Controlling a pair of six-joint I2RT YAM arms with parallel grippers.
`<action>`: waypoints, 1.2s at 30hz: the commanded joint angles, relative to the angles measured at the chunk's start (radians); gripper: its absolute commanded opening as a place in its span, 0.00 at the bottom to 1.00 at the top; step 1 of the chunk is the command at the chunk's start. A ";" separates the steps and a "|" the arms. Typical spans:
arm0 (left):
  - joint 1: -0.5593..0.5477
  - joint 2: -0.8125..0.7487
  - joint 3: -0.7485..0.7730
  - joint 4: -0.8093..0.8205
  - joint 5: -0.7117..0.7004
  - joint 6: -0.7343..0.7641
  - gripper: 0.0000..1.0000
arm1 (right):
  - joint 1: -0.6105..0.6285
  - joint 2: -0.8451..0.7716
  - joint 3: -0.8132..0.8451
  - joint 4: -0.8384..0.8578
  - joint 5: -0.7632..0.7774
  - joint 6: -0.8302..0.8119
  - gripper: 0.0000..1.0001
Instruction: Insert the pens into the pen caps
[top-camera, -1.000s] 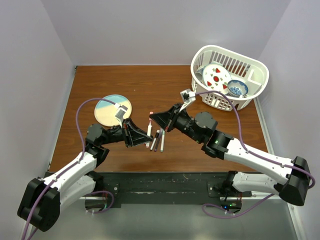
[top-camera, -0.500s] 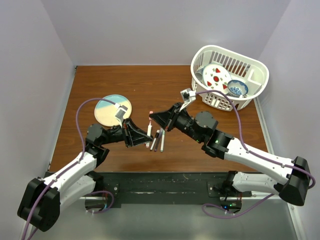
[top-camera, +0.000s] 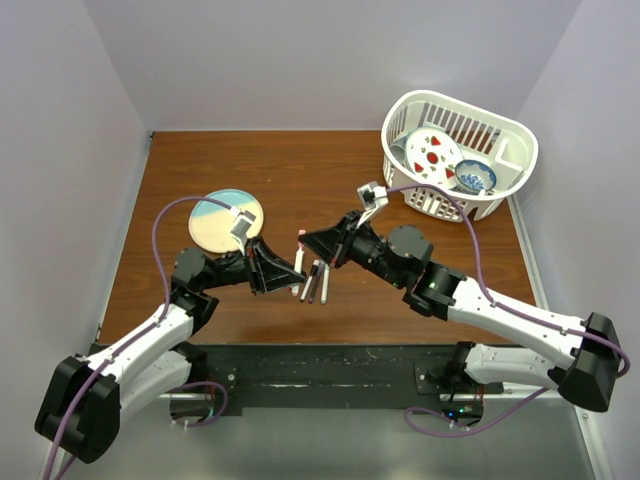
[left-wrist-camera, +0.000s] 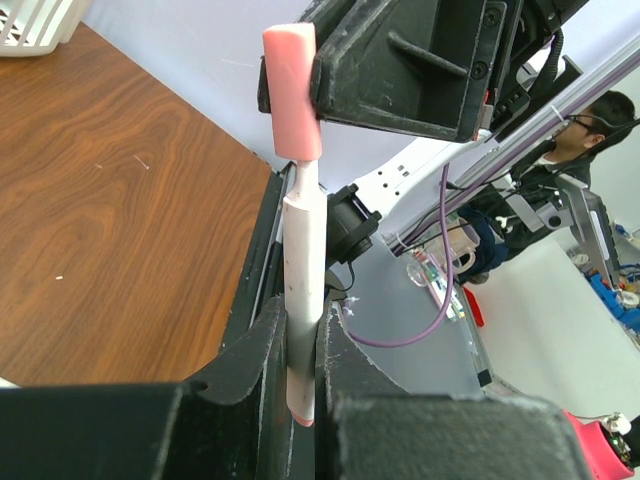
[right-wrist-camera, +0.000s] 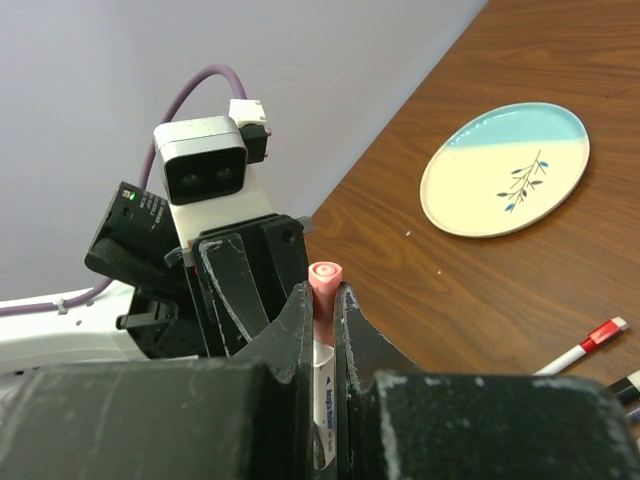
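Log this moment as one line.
left end effector: grips white pen | right end effector: grips pink cap | cap on pen tip

The wooden table bears a plate, basket and pens.

The brown wood-grain bench has a smooth, faintly glossy finish, the round cream-and-blue plate looks glazed and shiny, the slim white plastic pen is smooth, the pink plastic pen cap matt, and the black plastic fingers of the left tool look matt and scuffed.

L gripper & R gripper both clamped, tips close together
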 joint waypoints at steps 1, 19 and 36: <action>-0.005 -0.002 0.008 0.034 -0.012 0.004 0.00 | 0.005 -0.022 -0.018 0.016 -0.034 -0.004 0.00; -0.003 0.010 0.140 -0.084 -0.019 0.102 0.00 | 0.012 -0.039 -0.144 0.143 -0.080 0.145 0.42; -0.005 -0.082 0.096 -0.061 0.073 0.076 0.00 | 0.012 0.045 0.221 -0.086 -0.124 -0.114 0.58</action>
